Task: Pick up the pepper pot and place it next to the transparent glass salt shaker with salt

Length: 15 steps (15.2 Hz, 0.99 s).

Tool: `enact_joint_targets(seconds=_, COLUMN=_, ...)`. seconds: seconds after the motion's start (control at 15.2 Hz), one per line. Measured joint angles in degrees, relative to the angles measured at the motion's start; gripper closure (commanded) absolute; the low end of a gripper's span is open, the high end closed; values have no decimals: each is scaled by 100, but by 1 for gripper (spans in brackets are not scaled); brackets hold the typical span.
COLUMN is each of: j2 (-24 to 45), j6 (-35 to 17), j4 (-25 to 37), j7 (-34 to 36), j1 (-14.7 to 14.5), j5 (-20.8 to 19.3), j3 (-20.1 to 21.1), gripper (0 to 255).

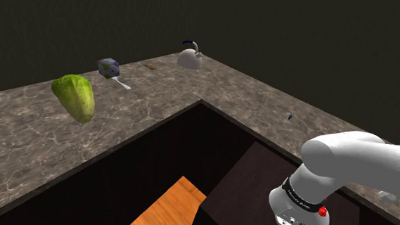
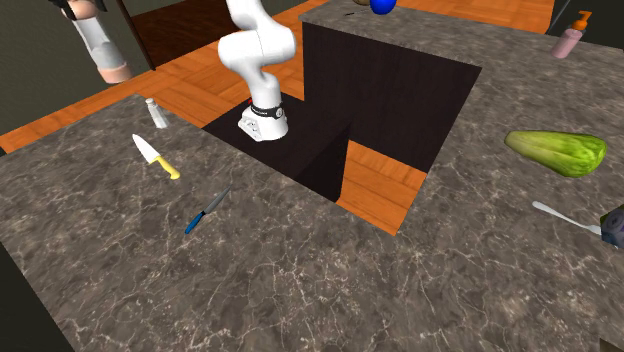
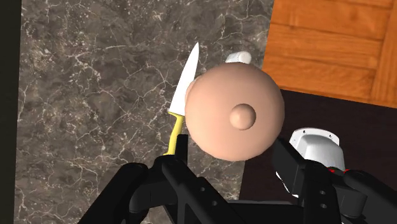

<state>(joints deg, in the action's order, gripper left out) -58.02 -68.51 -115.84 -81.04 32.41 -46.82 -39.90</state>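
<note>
End effector (image 3: 226,156) clasps the pepper pot (image 2: 100,42), held clear of the veined grey marble surface (image 2: 300,280) near its edge, above the salt shaker (image 2: 157,112) and a knife (image 2: 155,157). The surface wraps a dark recess (image 2: 400,90) with wood floor (image 2: 375,190); the walls are dim.

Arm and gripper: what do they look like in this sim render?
The arm is white, built of rounded, glossy links. A black band with small pale lettering rings the joint near the base, with a red mark beside it. The gripper is all black, with two blocky, angular fingers.
</note>
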Motion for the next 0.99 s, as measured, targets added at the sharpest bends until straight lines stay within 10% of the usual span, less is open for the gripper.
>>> enact_joint_targets(seconds=0.99, j2=-618, j6=-695, j4=-1276, j7=299, j1=239, j5=-429, j3=-447, gripper=255)
